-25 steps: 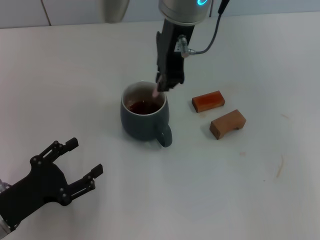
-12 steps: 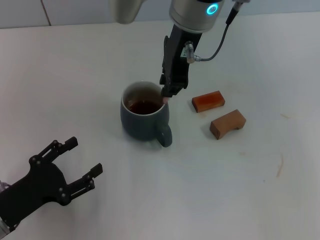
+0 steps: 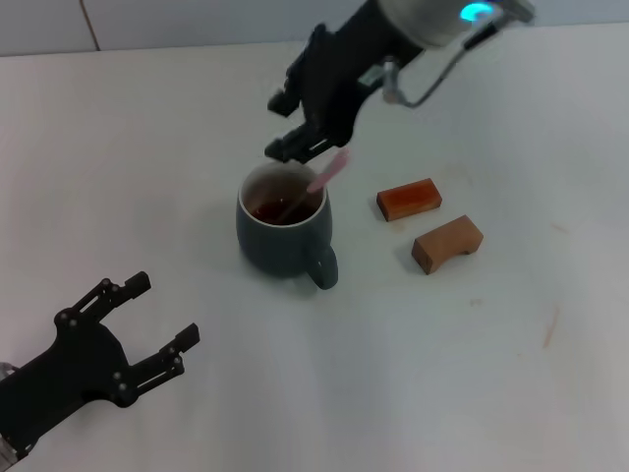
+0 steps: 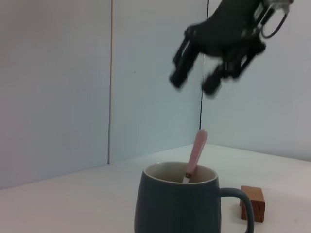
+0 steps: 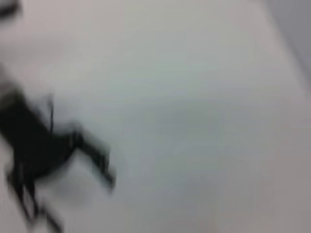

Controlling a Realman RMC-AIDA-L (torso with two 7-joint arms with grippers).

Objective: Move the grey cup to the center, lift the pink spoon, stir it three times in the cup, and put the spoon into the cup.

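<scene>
A plain white table (image 3: 472,393) — behind it, pale wall panels (image 4: 53,87) split by thin seams.

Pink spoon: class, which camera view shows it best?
The left wrist view: the pink spoon stands in side profile, leaning on the rim of the grey cup. The head view shows it foreshortened from above. The right wrist view misses it.

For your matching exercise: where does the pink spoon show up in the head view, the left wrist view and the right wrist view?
Head view: the pink spoon leans in the grey cup, handle over the rim toward the wooden blocks.
Left wrist view: the spoon stands tilted in the cup, below the open right gripper.
Right wrist view: not in it.
Shared landmark: the grey cup.
</scene>
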